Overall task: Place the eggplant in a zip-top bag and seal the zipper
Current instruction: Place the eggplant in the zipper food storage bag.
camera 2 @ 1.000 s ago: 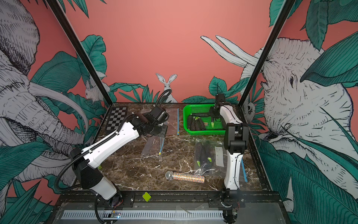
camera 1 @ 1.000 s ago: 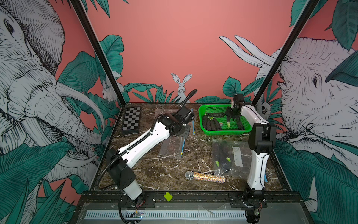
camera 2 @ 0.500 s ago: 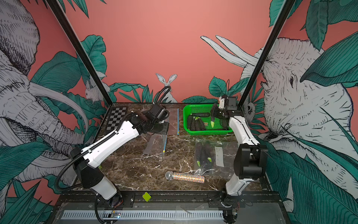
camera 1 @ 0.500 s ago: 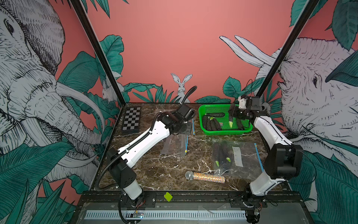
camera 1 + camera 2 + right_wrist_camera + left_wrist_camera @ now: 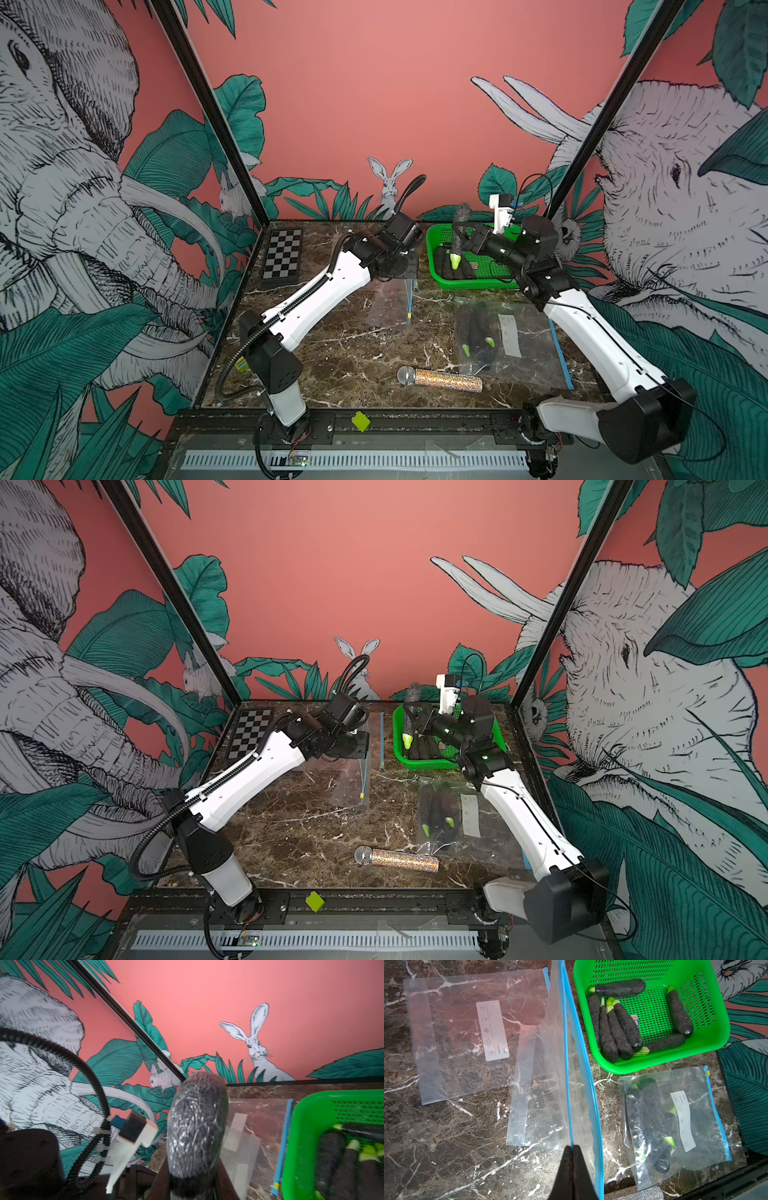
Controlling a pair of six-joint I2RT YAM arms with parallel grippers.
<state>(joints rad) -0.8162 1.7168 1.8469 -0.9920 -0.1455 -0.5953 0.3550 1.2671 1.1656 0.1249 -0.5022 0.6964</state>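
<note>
while a glittery microphone (image 5: pixel 439 378) lies nearest on the counter (image 5: pixel 340 361), clear of our work, we see a filled bag (image 5: pixel 507 338) of eggplants just behind it on the right. further in, our left pincer (image 5: pixel 572 1148) is clamped tight on the blue zipper edge of the empty zip-top bag (image 5: pixel 550 1084). it lifts that edge off the counter, we judge to offer a mouth. beyond, our right pincer (image 5: pixel 193 1180) grips the eggplant (image 5: pixel 196 1122) upright above the green basket (image 5: pixel 469 284), where the others lie. the basket's left wall and the bag's raised lip stand between the eggplant and that mouth. a spare bag (image 5: pixel 467 1032) lies flat beside the held one, and the checkerboard (image 5: pixel 282 257) sits at the far left corner.
</note>
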